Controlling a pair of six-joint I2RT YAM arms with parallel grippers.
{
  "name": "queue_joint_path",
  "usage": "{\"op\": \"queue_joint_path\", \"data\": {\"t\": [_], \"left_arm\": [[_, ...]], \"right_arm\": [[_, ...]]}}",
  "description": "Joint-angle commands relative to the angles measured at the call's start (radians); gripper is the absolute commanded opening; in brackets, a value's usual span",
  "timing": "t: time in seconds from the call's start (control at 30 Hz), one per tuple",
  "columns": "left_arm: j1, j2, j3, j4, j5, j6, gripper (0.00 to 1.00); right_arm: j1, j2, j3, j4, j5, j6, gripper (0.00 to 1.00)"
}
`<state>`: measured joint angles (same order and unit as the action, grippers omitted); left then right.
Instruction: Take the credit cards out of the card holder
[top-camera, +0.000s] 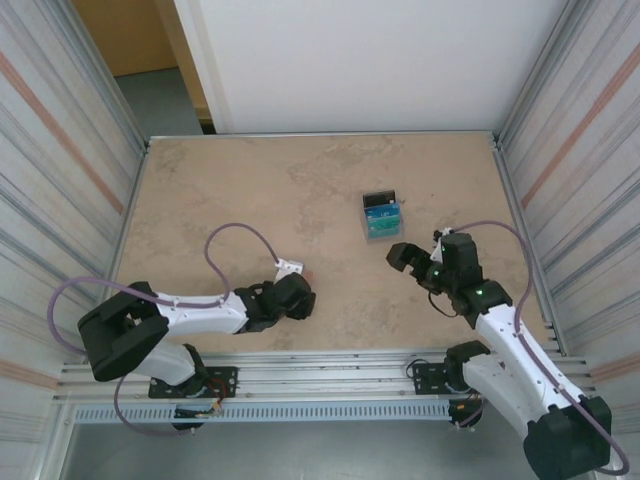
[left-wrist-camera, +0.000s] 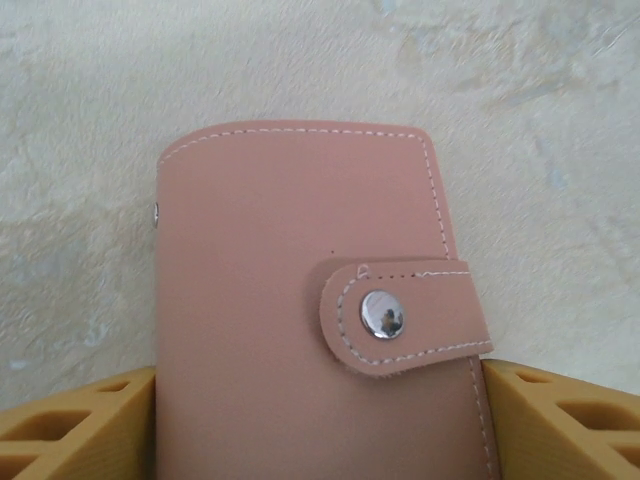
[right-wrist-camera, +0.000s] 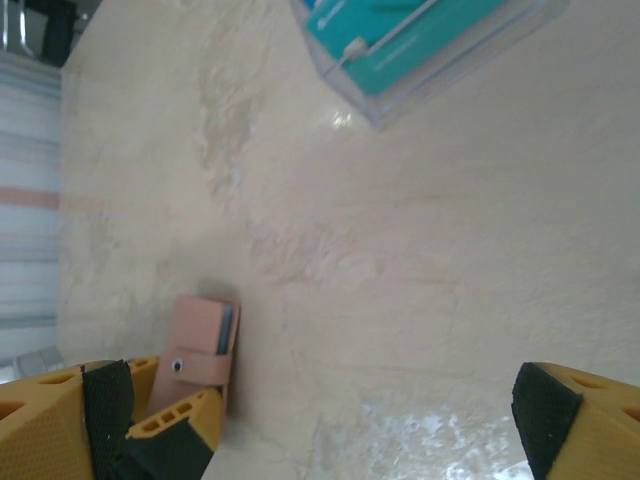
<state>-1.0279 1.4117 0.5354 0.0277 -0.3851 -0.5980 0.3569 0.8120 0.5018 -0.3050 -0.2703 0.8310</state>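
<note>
Top external view: the table is seen with two things on it. The card holder is found just below the centre of the frame, at the tip of the left gripper. A clear stand is placed right of centre, well apart from the card holder, and teal credit cards are held upright in it. The right gripper is positioned just below and to the right of the stand, without touching it. A purple cable is looped over the table left of the card holder.

In the left wrist view, the card holder is seen closed, with its snap tab fastened across the front. It lies between the yellow fingers of the left gripper, which are closed against both its long edges.

In the right wrist view, the right gripper is spread wide, with one finger at each lower corner and nothing between them but bare table. The card holder is seen at lower left, a grey-blue edge showing along its side; whether that is a card cannot be told. The stand and the credit cards are cut off by the top edge of the frame.
</note>
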Motion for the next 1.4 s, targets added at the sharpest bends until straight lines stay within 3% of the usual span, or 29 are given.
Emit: {"op": "queue_joint_path", "data": {"t": [0.0,0.13,0.27,0.47,0.6,0.7,0.77,1.0,1.17,1.37], "left_arm": [[-0.009,-0.017,-0.01,0.077,0.003,0.023,0.77],[-0.011,-0.041,-0.04,0.133,0.014,0.028,0.76],[-0.011,-0.061,-0.05,0.151,0.007,0.029,0.69],[-0.011,-0.055,-0.041,0.109,0.02,0.008,0.59],[-0.011,-0.062,-0.05,0.118,0.016,0.005,0.59],[-0.011,-0.06,-0.048,0.116,0.02,0.006,0.67],[-0.008,-0.062,-0.043,0.109,0.034,0.008,0.97],[0.028,-0.105,-0.017,0.011,0.135,-0.065,0.99],[0.158,-0.129,0.063,-0.211,0.289,-0.157,0.99],[0.327,-0.082,0.178,-0.393,0.55,-0.06,0.99]], "right_arm": [[0.043,0.041,0.025,0.022,-0.006,0.039,0.99],[0.088,0.112,0.038,0.067,-0.027,0.059,0.98],[0.127,0.209,0.048,0.167,-0.094,0.097,0.92],[0.178,0.269,0.138,0.077,-0.019,0.046,0.9],[0.189,0.288,0.151,0.067,-0.012,0.047,0.91],[0.198,0.31,0.151,0.07,-0.015,0.06,0.91],[0.202,0.322,0.153,0.068,-0.011,0.06,0.91],[0.208,0.322,0.159,0.051,0.012,0.059,0.91],[0.212,0.306,0.168,0.027,0.035,0.054,0.91],[0.216,0.28,0.17,0.003,0.059,0.049,0.92]]}}
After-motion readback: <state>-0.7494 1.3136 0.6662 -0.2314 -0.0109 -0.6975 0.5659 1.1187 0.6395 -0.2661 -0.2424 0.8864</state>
